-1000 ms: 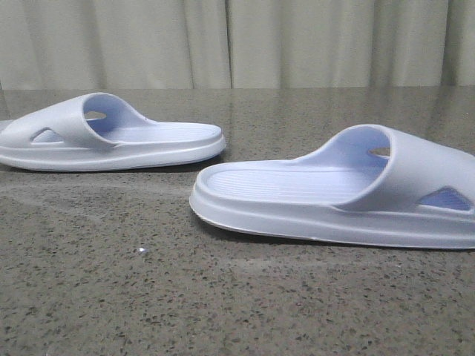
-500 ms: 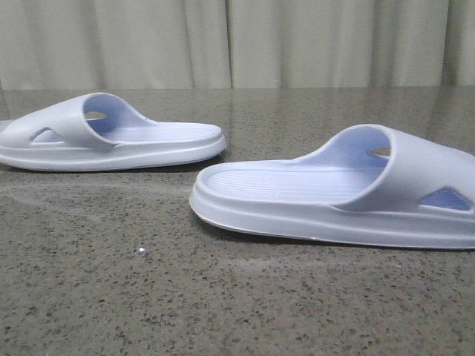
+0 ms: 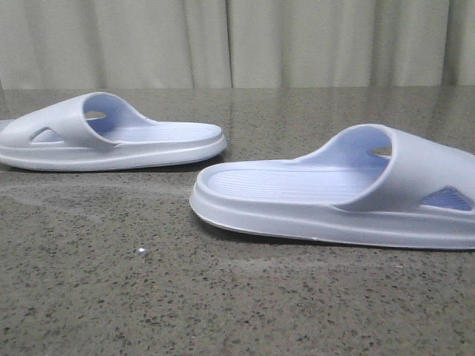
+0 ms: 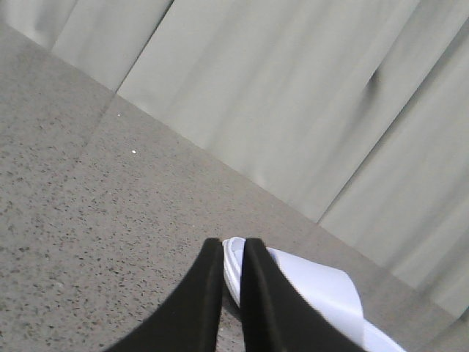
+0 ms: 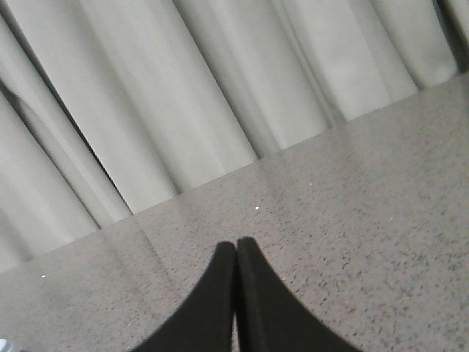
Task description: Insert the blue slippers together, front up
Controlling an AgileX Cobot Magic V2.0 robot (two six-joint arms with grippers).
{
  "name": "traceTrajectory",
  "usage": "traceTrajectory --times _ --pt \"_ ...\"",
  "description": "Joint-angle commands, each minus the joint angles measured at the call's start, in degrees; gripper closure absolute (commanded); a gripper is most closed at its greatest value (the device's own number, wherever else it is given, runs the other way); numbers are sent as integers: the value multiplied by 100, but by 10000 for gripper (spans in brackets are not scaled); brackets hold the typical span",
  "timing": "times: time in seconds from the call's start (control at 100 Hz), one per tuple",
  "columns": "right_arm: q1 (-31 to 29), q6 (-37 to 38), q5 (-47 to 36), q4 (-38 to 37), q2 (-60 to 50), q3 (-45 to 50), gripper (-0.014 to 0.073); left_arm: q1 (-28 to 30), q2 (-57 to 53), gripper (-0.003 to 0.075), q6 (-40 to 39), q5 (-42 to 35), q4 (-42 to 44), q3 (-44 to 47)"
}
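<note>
Two pale lavender-blue slippers lie flat on the speckled table, soles down. The left slipper [image 3: 111,141] is at the far left, with its heel towards the middle. The right slipper [image 3: 326,196] is nearer, with its heel to the left and its strap at the right. Neither gripper shows in the front view. My left gripper [image 4: 232,246] has its black fingers almost together with a thin slit between them and holds nothing. One slipper's [image 4: 322,290] rim shows beyond the fingers. My right gripper [image 5: 236,246] is shut and empty over bare table.
A dark speckled stone tabletop [image 3: 223,297] runs to a pale pleated curtain [image 3: 237,41] at the back. A small white speck [image 3: 141,251] lies on the table in front of the slippers.
</note>
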Motion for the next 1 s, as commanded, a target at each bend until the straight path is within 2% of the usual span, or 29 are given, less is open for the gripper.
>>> traceTrajectory --times 0.0,0.13,0.23,0.3,0.44,0.52,0.68,0.8,0.92,0.99 --pt "-40 -25 95 226 -95 -281 671 10 -141 705 -43 -149 -150 -417" --pt "-40 -172 810 -160 364 -933 671 10 291 705 -43 372 706 -1252" --pt "-40 -172 1409 -573 1236 -1613 671 10 1079 705 -43 1319 1770 -2077" --pt "-40 -172 1998 -648 2016 -2115 671 10 1754 705 -43 2005 2212 -2634" --pt "-40 -172 2866 -648 3343 -2894 672 0 2840 705 -43 2933 2159 -3380" --pt "-40 -172 2968 -648 3704 -3068 672 -11 3171 704 -6 3002 2118 -3508" --pt "-40 -198 3234 -648 3748 -3078 662 -11 3368 696 310 3000 2011 -3517" --pt "-40 -211 3437 -648 3748 -3078 547 -11 3368 604 782 2959 1504 -3517" --pt "-40 -211 3437 -648 3769 -3078 361 -11 3380 433 966 2923 1276 -3517" --pt "-40 -211 3449 -648 3851 -3078 298 -11 3421 370 966 2923 1249 -3517"
